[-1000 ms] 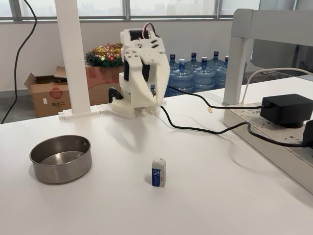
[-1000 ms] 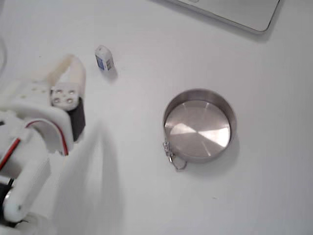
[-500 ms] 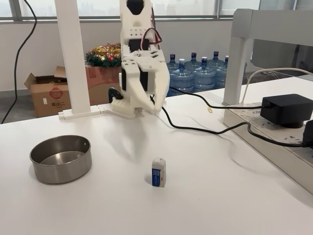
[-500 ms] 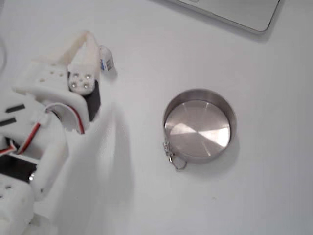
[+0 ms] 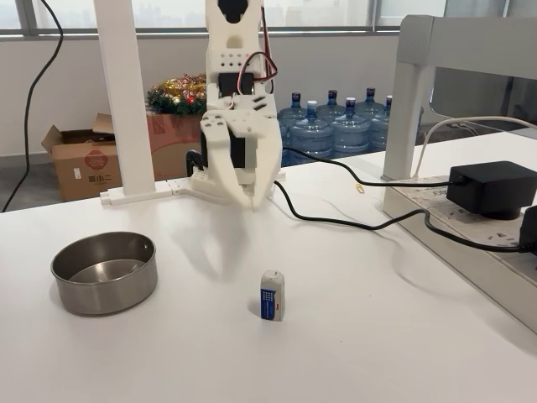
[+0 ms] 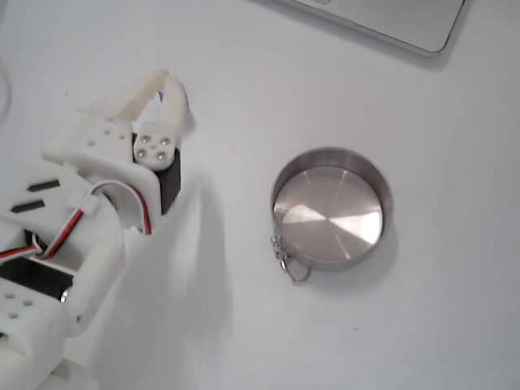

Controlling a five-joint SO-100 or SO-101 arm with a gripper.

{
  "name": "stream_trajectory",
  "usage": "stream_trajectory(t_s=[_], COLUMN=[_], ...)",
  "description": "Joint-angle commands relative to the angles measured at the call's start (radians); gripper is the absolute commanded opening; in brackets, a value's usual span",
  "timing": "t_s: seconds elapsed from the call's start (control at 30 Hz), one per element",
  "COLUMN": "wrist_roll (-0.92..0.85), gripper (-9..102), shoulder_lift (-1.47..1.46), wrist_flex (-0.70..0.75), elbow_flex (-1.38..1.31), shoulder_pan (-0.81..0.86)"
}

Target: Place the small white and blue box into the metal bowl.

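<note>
The small white and blue box [image 5: 272,295] stands upright on the white table, near the front centre in a fixed view. The metal bowl [image 5: 105,295] sits empty to its left, well apart from it. My white gripper [image 5: 253,201] hangs above the table behind the box, fingers pointing forward and slightly down and tips together, holding nothing. In the fixed view from above, the gripper [image 6: 169,81] reaches over the spot where the box stands and hides it. The bowl [image 6: 383,185] lies to the right there, with a small chain on its rim.
A black cable [image 5: 352,222] runs from the arm's base to a black adapter [image 5: 491,186] on a white strip at the right. A white post [image 5: 126,101] stands behind the bowl. A grey-white slab [image 6: 390,20] lies along the top edge.
The arm has risen and swung forward; the gripper has come down toward the box and now covers it in the view from above. Box and bowl have not moved.
</note>
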Motion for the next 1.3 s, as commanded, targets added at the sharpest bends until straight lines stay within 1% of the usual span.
stream_trajectory(t_s=[0.0,0.1,0.37,0.43,0.53,0.63,0.87,0.93,1.13,1.27], wrist_roll=[0.009,0.011,0.011,0.011,0.069,0.126,0.132,0.132,0.130,0.130], gripper=[18,23,23,25,29,29,29,29,29,29], shoulder_lift=[-0.020,-0.035,-0.206,-0.259,-0.328,-0.387,-0.495,-0.543,-0.723,-0.782], wrist_flex=[-0.012,-0.014,-0.014,-0.014,-0.014,-0.015,-0.020,-0.060,-0.261,-0.314], elbow_flex=[0.052,0.049,-0.087,-0.132,-0.192,-0.236,-0.327,-0.353,-0.390,-0.408], shoulder_pan=[-0.009,-0.034,-0.072,-0.081,-0.089,-0.107,-0.115,-0.115,-0.123,-0.118])
